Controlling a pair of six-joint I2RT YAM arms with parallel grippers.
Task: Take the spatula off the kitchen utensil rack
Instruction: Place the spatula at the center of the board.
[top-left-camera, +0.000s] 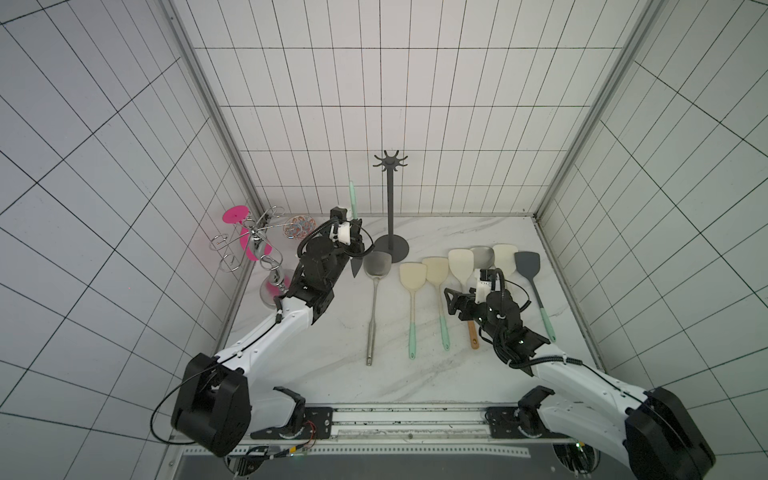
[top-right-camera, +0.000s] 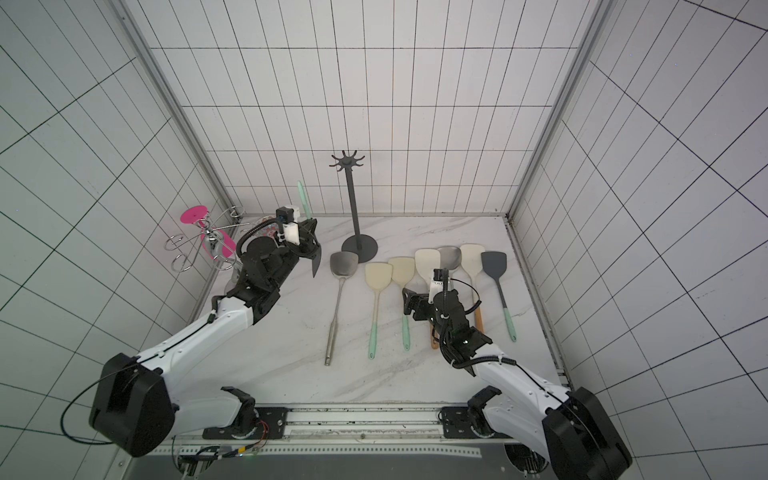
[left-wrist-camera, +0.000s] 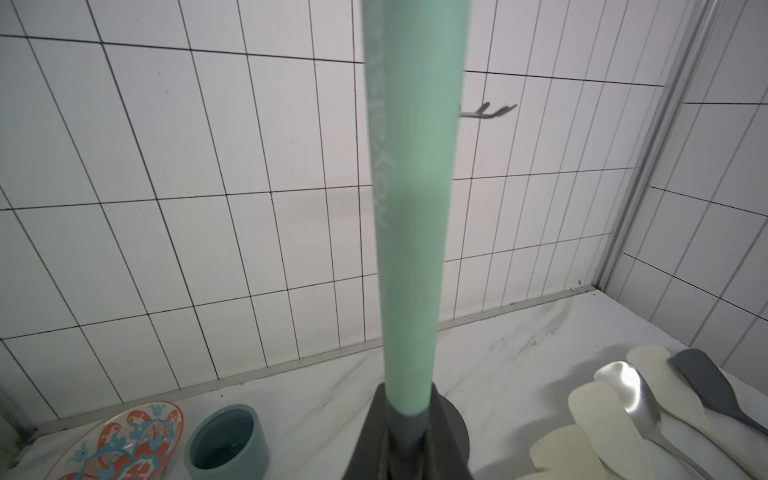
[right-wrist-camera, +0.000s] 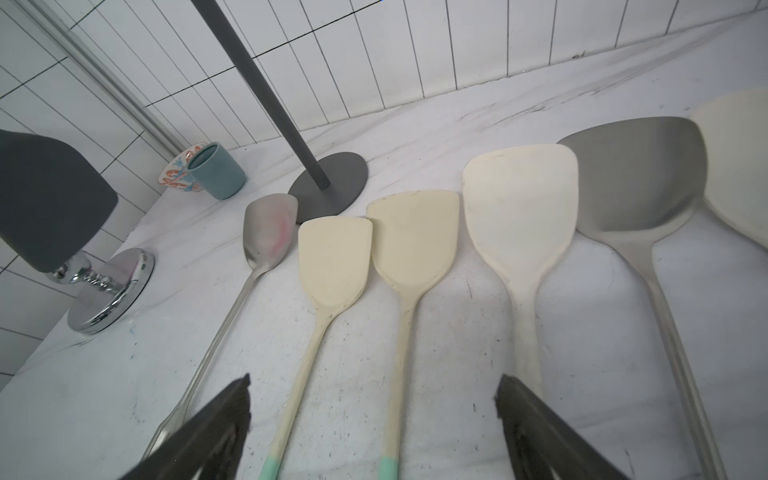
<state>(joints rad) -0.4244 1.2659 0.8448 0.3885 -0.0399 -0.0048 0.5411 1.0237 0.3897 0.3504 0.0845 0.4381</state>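
In both top views the spatula (top-left-camera: 356, 268), dark-bladed with a mint handle, is seen clear of the kitchen utensil rack (top-left-camera: 390, 208). It is held upright just left of the rack, blade down, in the clamped left gripper (top-left-camera: 354, 240). The right gripper (top-left-camera: 451, 301) is held spread above a row of spatulas (top-left-camera: 436, 270) laid on the marble table (top-left-camera: 316, 365)

In the left wrist view the mint handle (left-wrist-camera: 411, 208) is pinched between the fingers (left-wrist-camera: 365, 449)

In the right wrist view the right gripper's fingers (right-wrist-camera: 216, 419) are parted over cream spatulas (right-wrist-camera: 336, 257)
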